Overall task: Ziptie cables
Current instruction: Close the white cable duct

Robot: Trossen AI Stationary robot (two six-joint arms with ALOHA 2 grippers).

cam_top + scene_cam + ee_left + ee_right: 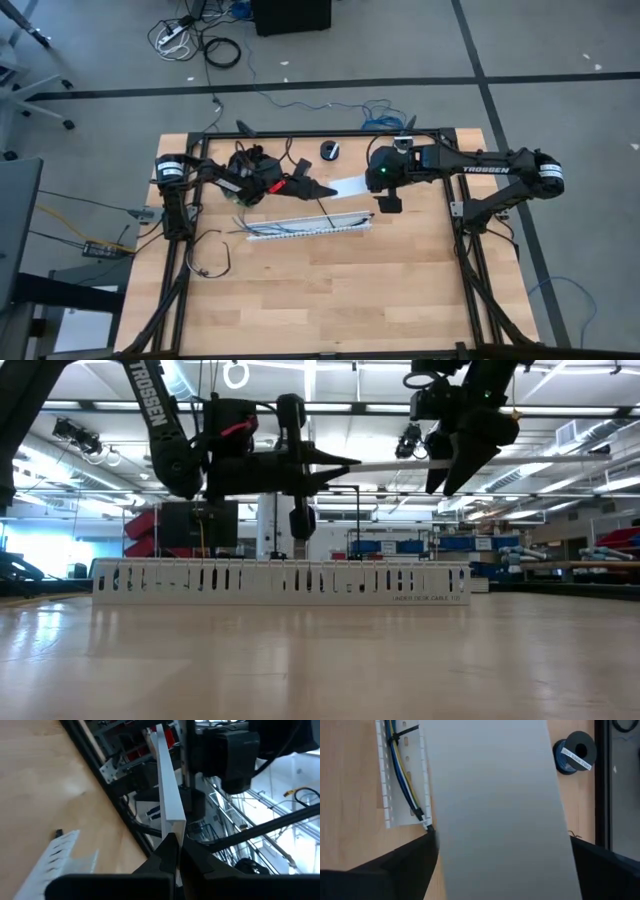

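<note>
A white slotted duct lies on the wooden table; in it run the cables, blue, yellow and dark, with a black ziptie across them. A flat white cover strip hangs level above the table behind the duct. My left gripper is shut on its left end. My right gripper points down at the strip's middle part, open. The strip runs between its two dark fingers. Whether they touch the strip, I cannot tell. My left gripper pinches the cover strip's near end between its two fingertips, which meet the strip's two flat faces. The fingers come level from the table's left side and lie along the strip. The strip sticks out level toward the right arm, clear of the table.
A blue wire spool stands on the table behind the duct. A loose black cord lies near the left arm's base. Black frame rails run along the table's sides. Bare wood stretches in front of the duct.
</note>
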